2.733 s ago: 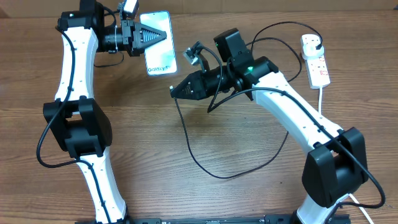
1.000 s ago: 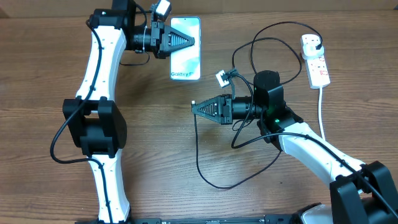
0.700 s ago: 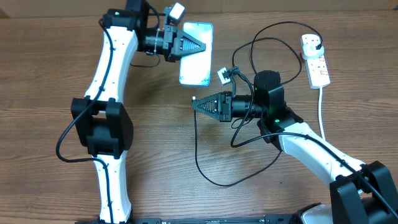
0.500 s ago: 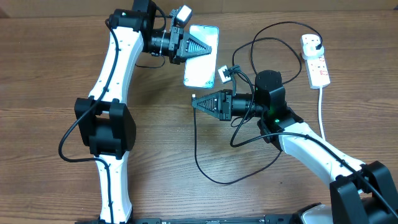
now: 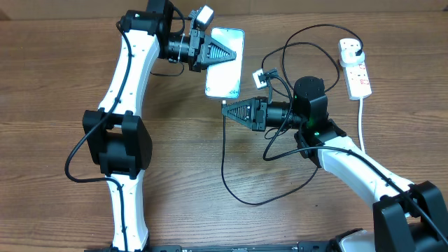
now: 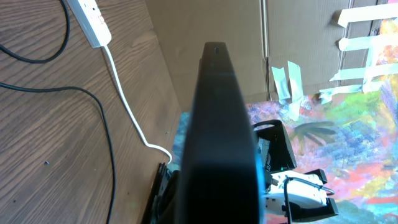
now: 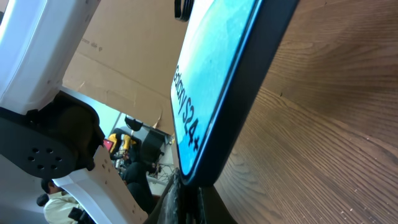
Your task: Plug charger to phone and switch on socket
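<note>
Left tool (image 5: 231, 52) is clamped on the phone (image 5: 225, 82) — lit screen up in the overhead view, edge-on to my left wrist camera. My right tool (image 5: 225, 106) is pinched shut on the charger (image 5: 224, 154) near its connector end, just below the phone's bottom edge — touching or not, can't tell. Its cable loops over the surface (image 5: 56, 105). White socket (image 5: 357, 73) lies far right, white plug in it.

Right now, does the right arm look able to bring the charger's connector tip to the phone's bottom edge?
Probably yes. The right gripper, shut on the charger near its tip, sits just below the lower edge of the phone. The left gripper grips the phone higher up, and nothing lies between them.
</note>
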Robot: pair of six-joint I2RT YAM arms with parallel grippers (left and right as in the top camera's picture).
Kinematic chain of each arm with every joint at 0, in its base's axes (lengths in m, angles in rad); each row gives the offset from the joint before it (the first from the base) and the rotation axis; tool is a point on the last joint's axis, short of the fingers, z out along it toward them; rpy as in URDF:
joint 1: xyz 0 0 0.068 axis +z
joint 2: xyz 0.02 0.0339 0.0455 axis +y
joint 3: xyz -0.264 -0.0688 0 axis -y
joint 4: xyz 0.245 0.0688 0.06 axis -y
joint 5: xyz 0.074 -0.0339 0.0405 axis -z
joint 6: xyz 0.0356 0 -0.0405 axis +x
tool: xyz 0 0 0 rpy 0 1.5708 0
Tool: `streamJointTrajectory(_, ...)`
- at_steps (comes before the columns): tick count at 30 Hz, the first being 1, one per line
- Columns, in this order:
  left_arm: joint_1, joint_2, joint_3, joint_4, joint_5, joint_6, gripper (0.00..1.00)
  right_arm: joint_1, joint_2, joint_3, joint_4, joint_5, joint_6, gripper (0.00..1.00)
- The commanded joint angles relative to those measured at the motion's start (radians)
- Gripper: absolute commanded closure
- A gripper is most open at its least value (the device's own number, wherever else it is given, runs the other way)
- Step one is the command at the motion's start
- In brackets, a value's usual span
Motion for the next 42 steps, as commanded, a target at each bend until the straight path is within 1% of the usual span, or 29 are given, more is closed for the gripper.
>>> streamJointTrajectory(1, 0.004, -0.018, 0.007, 0.004, 0.025, -0.013, 0.96, -0.004, -0.004, 0.009, 0.015, -0.01, 0.019, 0.96)
streamJointTrajectory(23, -0.022, -0.018, 0.007, 0.041, 0.021, -0.009, 0.96, -0.004, -0.004, 0.009, 0.033, -0.007, 0.048, 0.96)
streamJointTrajectory(33, -0.025, -0.018, 0.007, 0.041, 0.059, -0.008, 0.96, -0.004, -0.003, 0.009, 0.029, 0.011, 0.053, 0.96)
streamJointTrajectory(42, -0.025, -0.018, 0.007, 0.041, 0.052, -0.003, 0.96, -0.007, -0.003, 0.009, 0.029, 0.014, 0.056, 0.96)
